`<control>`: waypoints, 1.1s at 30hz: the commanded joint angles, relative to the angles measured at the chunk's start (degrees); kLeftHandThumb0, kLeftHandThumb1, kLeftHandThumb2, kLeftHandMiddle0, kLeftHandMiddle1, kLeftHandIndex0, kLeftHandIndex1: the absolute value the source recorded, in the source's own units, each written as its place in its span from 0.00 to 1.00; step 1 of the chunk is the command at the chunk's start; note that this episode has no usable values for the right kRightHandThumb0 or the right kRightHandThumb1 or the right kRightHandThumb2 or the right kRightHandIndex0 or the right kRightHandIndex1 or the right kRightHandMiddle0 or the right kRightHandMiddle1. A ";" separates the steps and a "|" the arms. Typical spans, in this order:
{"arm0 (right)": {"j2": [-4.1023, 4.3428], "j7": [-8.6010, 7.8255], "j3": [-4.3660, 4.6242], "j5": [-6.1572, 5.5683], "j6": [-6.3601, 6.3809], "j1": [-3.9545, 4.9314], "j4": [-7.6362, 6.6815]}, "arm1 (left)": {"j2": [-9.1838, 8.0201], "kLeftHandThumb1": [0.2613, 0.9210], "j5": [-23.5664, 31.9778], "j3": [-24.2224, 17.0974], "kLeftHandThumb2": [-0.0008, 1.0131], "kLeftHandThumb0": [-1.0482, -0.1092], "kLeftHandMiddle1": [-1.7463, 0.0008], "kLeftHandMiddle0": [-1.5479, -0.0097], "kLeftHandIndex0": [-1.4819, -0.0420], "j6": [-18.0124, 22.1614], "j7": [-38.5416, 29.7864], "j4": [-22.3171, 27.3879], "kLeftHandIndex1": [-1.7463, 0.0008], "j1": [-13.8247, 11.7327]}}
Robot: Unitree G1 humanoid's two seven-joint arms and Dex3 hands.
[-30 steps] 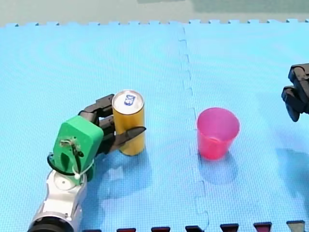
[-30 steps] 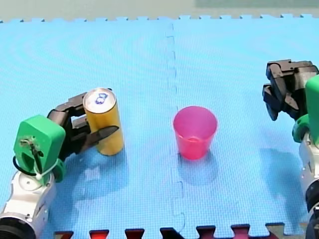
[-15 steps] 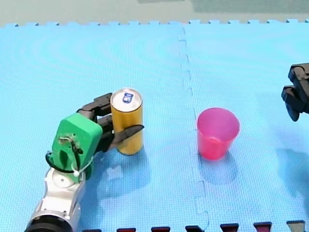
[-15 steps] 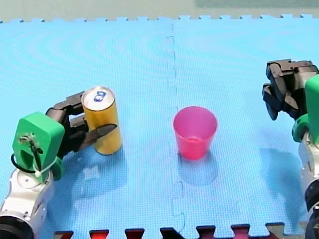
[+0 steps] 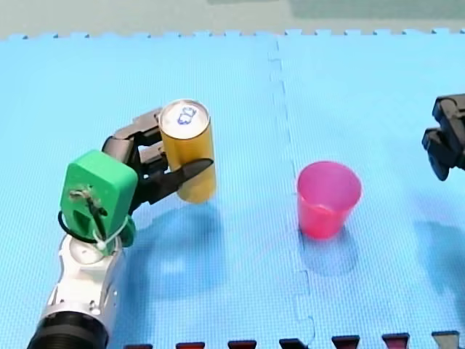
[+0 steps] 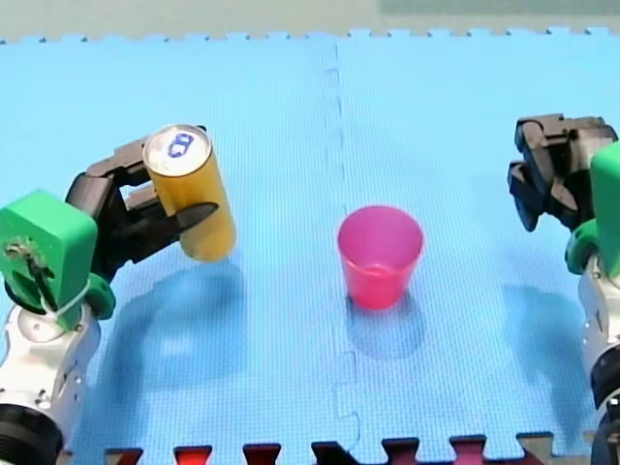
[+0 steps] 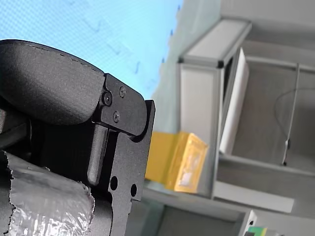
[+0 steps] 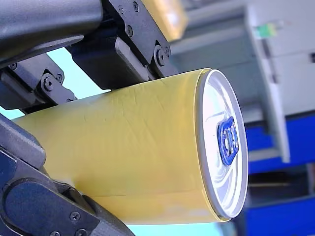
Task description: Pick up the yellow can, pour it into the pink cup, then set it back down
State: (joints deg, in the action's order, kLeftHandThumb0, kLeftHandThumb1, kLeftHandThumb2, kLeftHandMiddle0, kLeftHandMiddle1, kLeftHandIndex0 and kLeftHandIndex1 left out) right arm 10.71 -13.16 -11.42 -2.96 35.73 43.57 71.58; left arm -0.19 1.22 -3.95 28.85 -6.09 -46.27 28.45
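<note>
- Near left: left hand, at the end of the green-cuffed arm, is clamped round the yellow can. Black fingers lie behind the can's body and one crosses its front.
- The can is off the blue foam mat, judging by its shadow, which lies apart from it on the near side. It leans a little, top tipped away to the far left. The silver lid with its blue tab faces up.
- The second wrist view gives the same grasp up close: fingers press the can wall on opposite sides and the lid end is free.
- Middle, right of the mat seam: pink cup stands upright, mouth open. It is well apart from the can, and nothing is over it.
- Right edge, a little farther out: right hand is open, holds nothing, and is apart from the cup.
- Progress, as judged: the pick-up looks done, with the grasp secure and the can raised.
- Left to do: carry the can right to above the cup, tip it over the rim, bring it upright, set it back on the mat, and release.
- Cannot tell whether the tab is opened, or whether anything is in the cup.
</note>
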 commanded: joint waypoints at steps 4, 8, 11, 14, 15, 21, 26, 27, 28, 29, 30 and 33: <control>-0.28 0.65 0.10 0.16 -0.45 0.45 0.11 | 0.89 0.84 -1.07 1.02 0.00 0.72 0.99 0.10 0.19 0.11 1.62 2.57 1.00 0.62; -0.47 0.95 0.18 0.20 -0.50 0.46 0.16 | 1.27 0.84 -1.52 1.46 0.00 0.71 1.00 0.10 0.19 0.07 2.48 3.33 1.00 1.23; -0.59 1.05 0.16 0.16 -0.61 0.40 0.19 | 1.47 0.83 -2.25 1.84 0.00 0.72 1.00 0.10 0.19 -0.11 3.50 3.56 1.00 1.99; -0.67 1.03 0.12 0.10 -0.78 0.34 0.20 | 1.54 0.83 -3.53 2.47 0.00 0.72 1.00 0.10 0.19 1.13 4.69 3.40 1.00 2.47; -0.71 1.02 0.13 0.10 -0.79 0.31 0.19 | 1.50 0.83 -4.01 2.69 0.00 0.73 1.00 0.10 0.19 1.64 5.10 3.25 1.00 2.64; -0.79 0.92 0.14 0.10 -0.80 0.15 0.14 | 0.63 0.82 -8.86 4.64 0.00 0.73 1.00 0.10 0.19 4.10 9.10 0.99 1.00 4.80; -0.95 1.29 0.28 0.28 -1.01 0.09 0.15 | 0.24 0.81 -13.33 6.54 0.00 0.73 1.00 0.10 0.19 5.18 13.60 -1.14 1.00 7.35; -0.99 1.32 0.29 0.28 -1.08 0.08 0.13 | 0.30 0.81 -13.76 6.78 0.00 0.73 1.00 0.11 0.19 5.22 14.20 -1.56 1.00 7.90; -1.05 1.37 0.31 0.28 -1.16 0.08 0.11 | 0.34 0.81 -14.05 6.96 0.00 0.73 1.00 0.11 0.19 5.26 14.66 -2.05 1.00 8.45; -1.11 1.42 0.33 0.30 -1.20 0.07 0.09 | 0.34 0.81 -14.35 7.15 0.00 0.73 1.00 0.12 0.19 5.31 15.10 -2.54 1.00 8.99; -1.16 1.48 0.35 0.34 -1.22 0.05 0.06 | 0.29 0.81 -14.67 7.35 0.00 0.73 1.00 0.12 0.19 5.36 15.52 -2.99 1.00 9.48; -1.19 1.62 0.41 0.50 -1.26 -0.01 0.02 | -0.33 0.80 -17.50 8.76 0.00 0.72 1.00 0.12 0.19 5.47 18.36 -4.27 1.00 11.22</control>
State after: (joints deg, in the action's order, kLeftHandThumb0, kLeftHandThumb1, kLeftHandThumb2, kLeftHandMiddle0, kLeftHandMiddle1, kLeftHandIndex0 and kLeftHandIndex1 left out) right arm 9.45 -11.74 -11.00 -2.46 34.59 43.54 71.68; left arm 0.06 -15.42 4.16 33.74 11.03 -50.01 38.24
